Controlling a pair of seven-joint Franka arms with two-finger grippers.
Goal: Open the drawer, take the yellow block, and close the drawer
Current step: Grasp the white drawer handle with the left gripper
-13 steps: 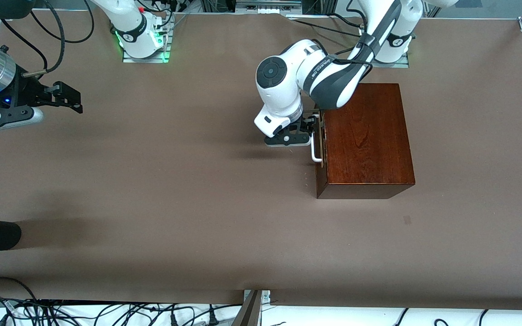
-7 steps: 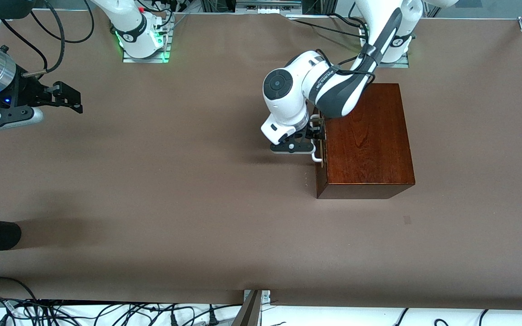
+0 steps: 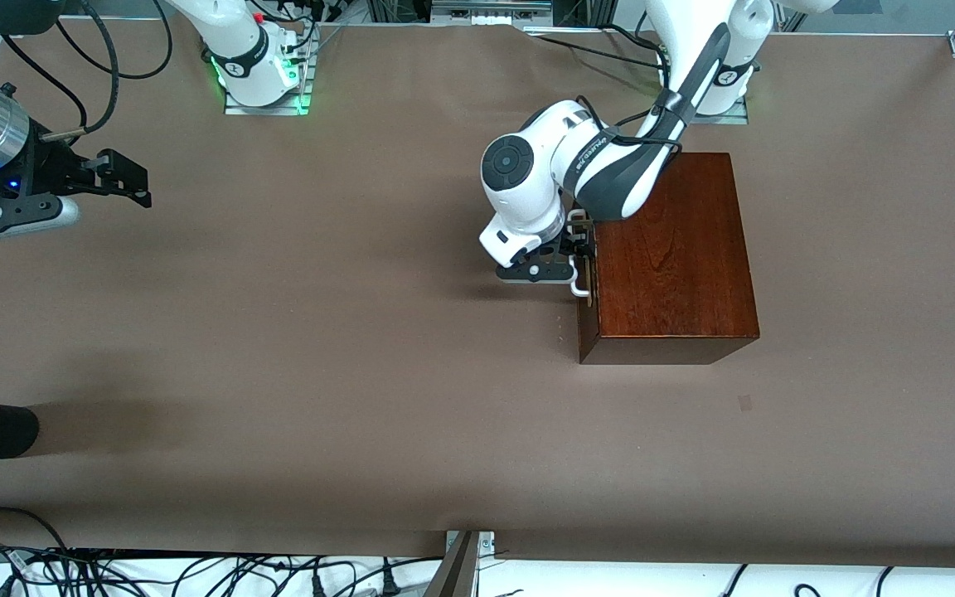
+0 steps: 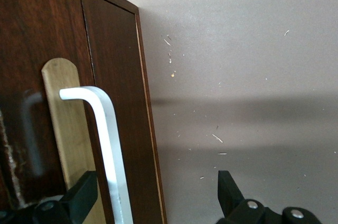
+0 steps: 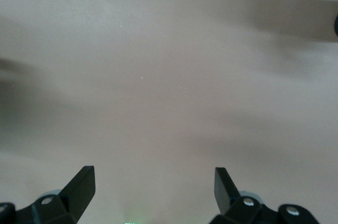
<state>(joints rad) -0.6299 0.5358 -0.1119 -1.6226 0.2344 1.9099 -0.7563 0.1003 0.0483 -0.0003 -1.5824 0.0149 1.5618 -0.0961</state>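
Your left gripper (image 3: 579,246) sat right of centre in the front view, pressed up against the drawer (image 3: 584,286) front of the wooden box (image 3: 666,253), and its fingers stood apart with the white bar handle (image 4: 108,145) running between them. In the left wrist view one finger lay against the drawer face and the other stood off over the bare worktop (image 3: 345,348), so the handle's long axis passed through the gap and you only had to clamp, then pull away from the box. The drawer was shut, and the yellow block could not be seen. Your right gripper (image 3: 125,177) waited at the upper left of the front view, fingers apart and empty. Compared with a second earlier, your left gripper had moved in onto the handle; the right had not moved
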